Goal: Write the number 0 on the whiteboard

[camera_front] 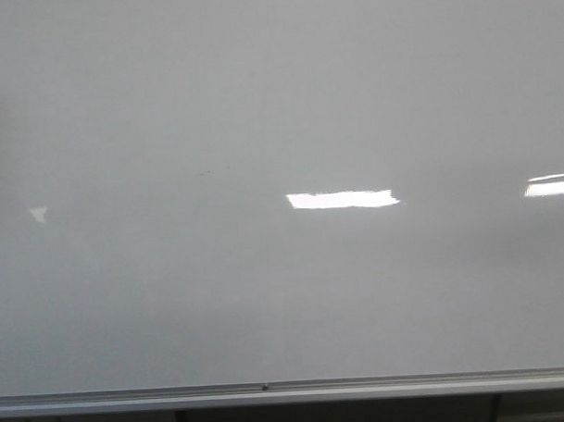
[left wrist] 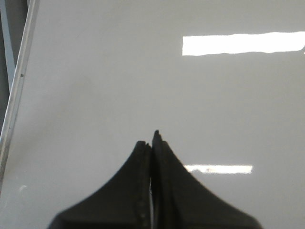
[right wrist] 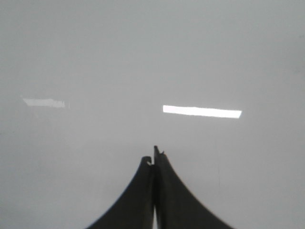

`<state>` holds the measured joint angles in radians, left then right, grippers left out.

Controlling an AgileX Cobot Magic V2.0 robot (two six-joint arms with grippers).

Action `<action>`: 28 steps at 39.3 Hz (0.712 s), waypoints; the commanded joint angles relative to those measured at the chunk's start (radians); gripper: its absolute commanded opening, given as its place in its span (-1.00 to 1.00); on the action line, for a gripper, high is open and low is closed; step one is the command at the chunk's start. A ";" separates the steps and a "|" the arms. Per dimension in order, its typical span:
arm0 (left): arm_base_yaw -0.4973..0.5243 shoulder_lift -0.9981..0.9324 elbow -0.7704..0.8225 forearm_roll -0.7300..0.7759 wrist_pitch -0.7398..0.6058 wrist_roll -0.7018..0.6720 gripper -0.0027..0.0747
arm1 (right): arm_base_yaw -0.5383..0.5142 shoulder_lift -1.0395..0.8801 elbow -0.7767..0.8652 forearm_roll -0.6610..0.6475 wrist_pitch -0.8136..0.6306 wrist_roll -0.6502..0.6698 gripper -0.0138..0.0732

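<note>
Black fingers (left wrist: pixel 138 191) of left gripper (left wrist: pixel 151 140) pressed together, nothing visibly between; no marker seen. Same on right gripper (right wrist: pixel 153 155): closed tight, nothing visibly held, pointed at board. Beyond both tips, glossy pale whiteboard (camera_front: pixel 278 100) fills front view, bare of any stroke; number 0 not yet drawn. Light reflections (camera_front: pixel 342 200) mid-board, silver rail (camera_front: pixel 270 393) along bottom edge. Judged: opening step, writing not begun. Next move calls for marker in hand, then tip brought squarely against board.

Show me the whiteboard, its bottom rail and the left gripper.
whiteboard (camera_front: pixel 260 101), front view, bare upper surface
bottom rail (camera_front: pixel 131 399), front view, silver strip
left gripper (left wrist: pixel 151 143), left wrist view, between closed fingertips
</note>
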<state>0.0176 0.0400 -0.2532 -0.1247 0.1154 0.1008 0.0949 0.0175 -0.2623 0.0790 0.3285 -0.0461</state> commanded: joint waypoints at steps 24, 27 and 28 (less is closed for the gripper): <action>0.002 0.323 -0.180 -0.009 0.071 -0.002 0.18 | 0.001 0.341 -0.220 -0.001 0.001 -0.003 -0.12; 0.002 0.323 -0.176 -0.009 0.071 -0.002 0.60 | 0.001 0.341 -0.220 -0.001 0.001 -0.003 0.18; 0.002 0.323 -0.174 -0.009 0.072 -0.002 0.69 | 0.001 0.341 -0.220 -0.001 0.001 -0.003 0.24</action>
<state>0.0176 0.3485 -0.4009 -0.1247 0.2610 0.1008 0.0949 0.3440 -0.4464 0.0790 0.4027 -0.0444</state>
